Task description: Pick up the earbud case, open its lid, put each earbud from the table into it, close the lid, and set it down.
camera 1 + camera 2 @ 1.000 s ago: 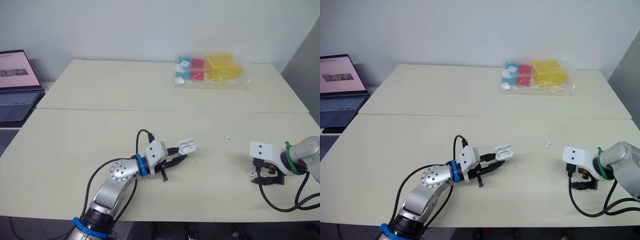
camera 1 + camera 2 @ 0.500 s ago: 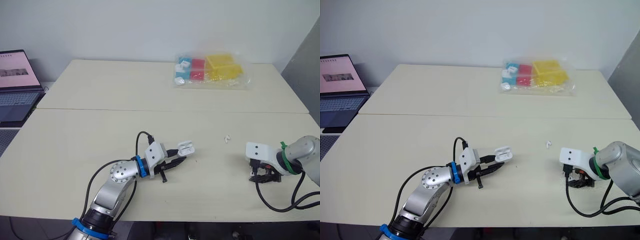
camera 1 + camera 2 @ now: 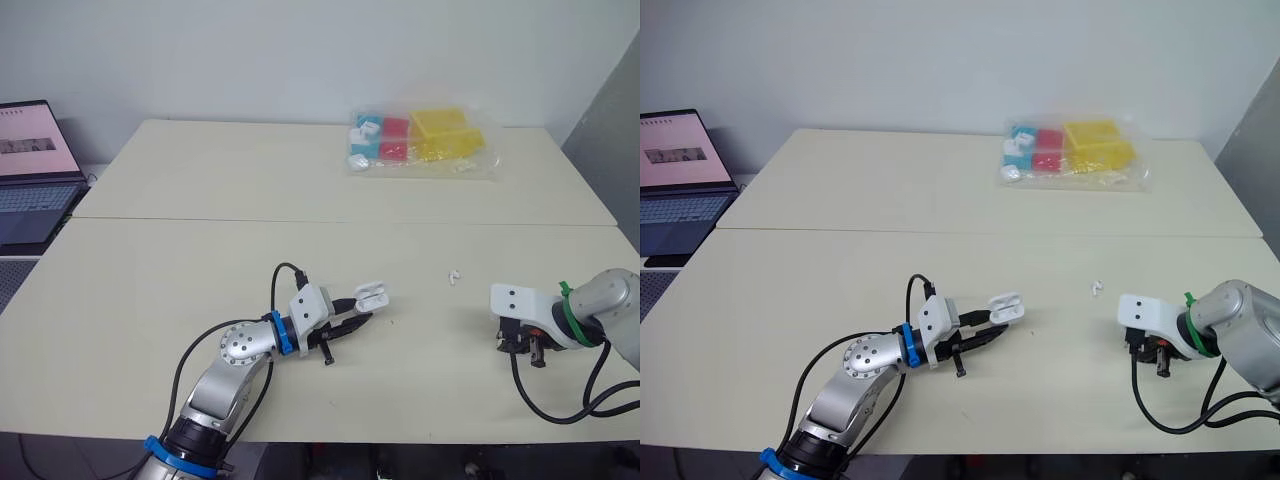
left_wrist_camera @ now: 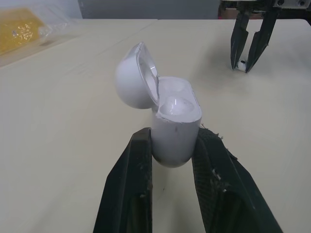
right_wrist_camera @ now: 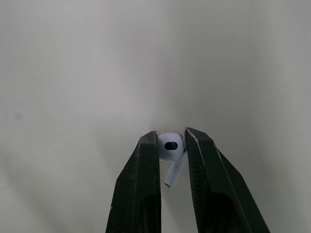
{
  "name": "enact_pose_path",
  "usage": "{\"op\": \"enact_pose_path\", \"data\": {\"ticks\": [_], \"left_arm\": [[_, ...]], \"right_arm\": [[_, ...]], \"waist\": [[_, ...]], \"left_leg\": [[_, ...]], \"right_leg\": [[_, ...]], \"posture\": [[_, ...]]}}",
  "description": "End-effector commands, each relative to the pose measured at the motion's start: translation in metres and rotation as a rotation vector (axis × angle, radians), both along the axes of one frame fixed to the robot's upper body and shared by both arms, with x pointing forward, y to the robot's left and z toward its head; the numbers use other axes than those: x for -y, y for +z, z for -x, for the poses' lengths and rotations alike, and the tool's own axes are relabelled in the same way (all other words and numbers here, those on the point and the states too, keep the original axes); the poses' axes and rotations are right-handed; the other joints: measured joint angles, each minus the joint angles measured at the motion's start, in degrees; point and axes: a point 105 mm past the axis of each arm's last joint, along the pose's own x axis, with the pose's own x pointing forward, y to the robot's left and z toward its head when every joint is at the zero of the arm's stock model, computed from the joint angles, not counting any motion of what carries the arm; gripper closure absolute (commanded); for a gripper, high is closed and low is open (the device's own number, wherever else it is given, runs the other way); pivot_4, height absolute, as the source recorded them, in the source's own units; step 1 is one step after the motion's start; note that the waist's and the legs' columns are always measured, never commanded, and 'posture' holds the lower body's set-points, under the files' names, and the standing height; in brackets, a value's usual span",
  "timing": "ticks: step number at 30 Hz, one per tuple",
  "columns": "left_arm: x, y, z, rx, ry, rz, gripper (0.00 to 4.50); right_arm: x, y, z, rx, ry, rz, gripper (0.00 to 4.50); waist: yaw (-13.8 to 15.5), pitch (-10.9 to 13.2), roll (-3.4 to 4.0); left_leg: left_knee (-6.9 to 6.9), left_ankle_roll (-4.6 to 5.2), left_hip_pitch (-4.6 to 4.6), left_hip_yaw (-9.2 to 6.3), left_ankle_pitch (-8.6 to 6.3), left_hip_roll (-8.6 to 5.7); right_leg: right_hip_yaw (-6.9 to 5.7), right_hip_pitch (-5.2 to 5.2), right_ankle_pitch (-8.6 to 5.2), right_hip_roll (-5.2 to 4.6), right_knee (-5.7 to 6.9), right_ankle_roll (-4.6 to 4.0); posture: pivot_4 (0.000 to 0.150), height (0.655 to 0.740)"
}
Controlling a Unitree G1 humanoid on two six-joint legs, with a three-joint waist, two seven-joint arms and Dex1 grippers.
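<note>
White case (image 4: 172,124), lid open, gripped in left claw (image 3: 358,318) over worktop (image 3: 200,270) centre. Earbud (image 5: 170,145) pinched in clenched right claw (image 5: 171,138), at worktop's right. Second earbud (image 3: 455,274) lying on worktop between claws.

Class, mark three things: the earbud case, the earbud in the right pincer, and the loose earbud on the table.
earbud case (image 4: 176,128): left wrist view, front of its body.
held earbud (image 5: 170,146): right wrist view, its round head.
loose earbud (image 3: 454,274): left eye view, its middle.

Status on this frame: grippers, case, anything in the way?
Left gripper shut on earbud case, lid open. Right gripper shut on earbud. Second earbud lies between them, farther back.
</note>
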Motion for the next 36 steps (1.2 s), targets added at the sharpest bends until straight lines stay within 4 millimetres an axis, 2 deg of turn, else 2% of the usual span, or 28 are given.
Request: {"op": "enact_pose_path", "data": {"ticks": [1,5,7,9,11,13,15,16,20,25,36], "left_arm": [[0.0,0.016,-0.003,0.056,-0.014,0.037,3.74],[0.001,0.02,-0.004,0.042,-0.023,0.062,3.74],[0.004,0.025,-0.005,0.027,-0.026,0.087,3.74],[0.006,0.03,-0.006,0.021,-0.03,0.104,3.74],[0.006,0.034,-0.009,0.02,-0.03,0.115,3.74],[0.008,0.043,-0.013,0.022,-0.03,0.142,3.74],[0.01,0.048,-0.016,0.024,-0.031,0.154,3.74],[0.009,0.049,-0.017,0.023,-0.031,0.155,3.74],[0.014,0.073,-0.025,0.039,-0.031,0.22,3.74],[0.017,0.088,-0.027,0.035,-0.034,0.261,3.74],[0.018,0.095,-0.027,0.026,-0.048,0.261,3.74]], "right_arm": [[-0.013,0.035,-0.004,0.106,0.11,-0.049,4.12],[-0.037,0.069,-0.005,0.22,0.173,-0.203,4.12],[-0.062,0.1,-0.003,0.316,0.185,-0.409,4.12],[-0.077,0.119,-0.001,0.385,0.176,-0.541,4.12],[-0.088,0.129,-0.004,0.456,0.168,-0.625,4.12],[-0.103,0.147,-0.007,0.549,0.146,-0.83,4.12],[-0.11,0.156,-0.008,0.584,0.126,-0.956,4.12],[-0.111,0.157,-0.008,0.588,0.119,-0.975,4.12],[-0.129,0.151,-0.009,0.657,0.092,-1.073,4.12],[-0.139,0.147,-0.012,0.69,0.023,-1.175,4.12],[-0.144,0.137,-0.026,0.877,0.005,-1.153,4.12]], "waist": [[0.0,0.0,0.0],[-0.02,0.0,0.0],[-0.07,0.01,-0.02],[0.0,0.0,-0.01],[0.04,0.01,-0.02],[0.06,0.0,-0.08],[0.05,-0.01,-0.06],[0.03,-0.01,-0.06],[0.03,-0.01,-0.06],[-0.1,-0.01,-0.06],[-0.45,-0.01,-0.06]], "left_leg": [[-0.01,0.0,0.0,0.0,0.0,0.0],[-0.02,0.0,0.0,0.0,0.0,0.0],[-0.01,0.0,0.0,0.0,0.0,0.0],[0.0,0.0,0.0,-0.01,0.0,0.01],[0.01,0.0,-0.04,-0.02,0.0,0.01],[0.02,0.0,-0.02,-0.04,0.0,0.01],[0.07,0.0,-0.04,-0.05,0.0,-0.01],[0.06,0.0,-0.03,-0.05,0.0,0.0],[0.04,0.0,-0.09,-0.06,0.0,-0.01],[0.02,0.0,-0.06,-0.07,0.0,-0.02],[0.02,0.0,-0.02,-0.07,0.01,-0.03]], "right_leg": [[0.0,-0.01,0.0,0.0,0.0,0.0],[0.01,-0.02,0.0,0.01,-0.01,0.0],[0.0,0.0,0.0,0.04,0.0,0.0],[0.03,0.01,0.0,0.08,0.04,0.0],[0.0,0.04,0.0,0.08,0.03,-0.01],[-0.01,0.07,0.0,0.08,0.04,-0.01],[0.02,0.06,0.01,0.08,0.1,-0.01],[0.03,0.06,0.0,0.05,0.11,-0.01],[0.03,0.06,0.0,0.02,0.04,-0.01],[0.06,0.04,0.0,0.04,0.07,0.0],[0.05,0.04,0.0,0.12,0.12,-0.01]], "posture": [[0.15,0.7345],[0.15,0.7345],[0.15,0.7345],[0.15,0.7345],[0.15,0.7345],[0.15,0.7345],[0.15,0.7345],[0.15,0.7345],[0.15,0.7345],[0.15,0.7345],[0.15,0.7345]]}}
